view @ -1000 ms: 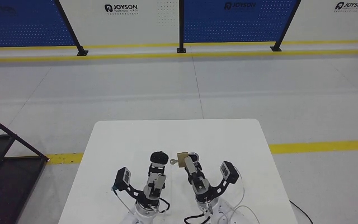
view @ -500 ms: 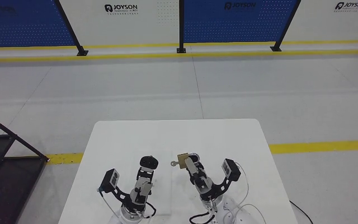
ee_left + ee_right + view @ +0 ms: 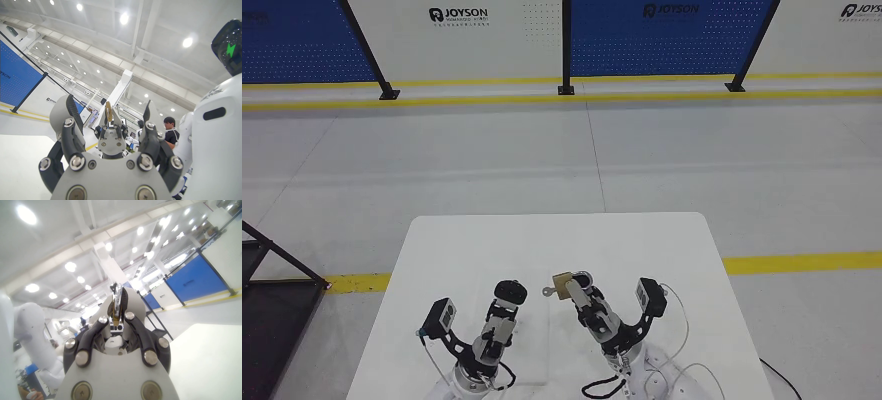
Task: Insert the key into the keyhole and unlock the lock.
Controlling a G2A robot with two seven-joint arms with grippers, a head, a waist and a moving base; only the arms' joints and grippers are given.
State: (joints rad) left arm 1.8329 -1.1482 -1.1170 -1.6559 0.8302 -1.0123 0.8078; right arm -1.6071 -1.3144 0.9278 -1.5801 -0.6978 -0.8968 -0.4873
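Note:
My right gripper (image 3: 570, 290) is shut on a small brass padlock (image 3: 563, 285), held above the white table (image 3: 662, 250). A silver key (image 3: 548, 291) sticks out of the lock toward my left gripper (image 3: 508, 292). In the right wrist view the padlock (image 3: 116, 303) sits pinched between that gripper's (image 3: 118, 294) fingers. My left gripper (image 3: 109, 99) stands open with nothing in it, a short gap from the key. Beyond its fingers (image 3: 74, 113) the left wrist view shows the right gripper with the brass lock (image 3: 108, 112) edge-on.
The white table's far half (image 3: 562, 240) lies bare ahead of both grippers. A black cart frame (image 3: 272, 270) stands off the table's left side. Blue barrier panels (image 3: 662, 35) line the floor far behind.
My left gripper has pulled back leftward from the key, leaving a wider gap. The right gripper with the padlock has shifted slightly left.

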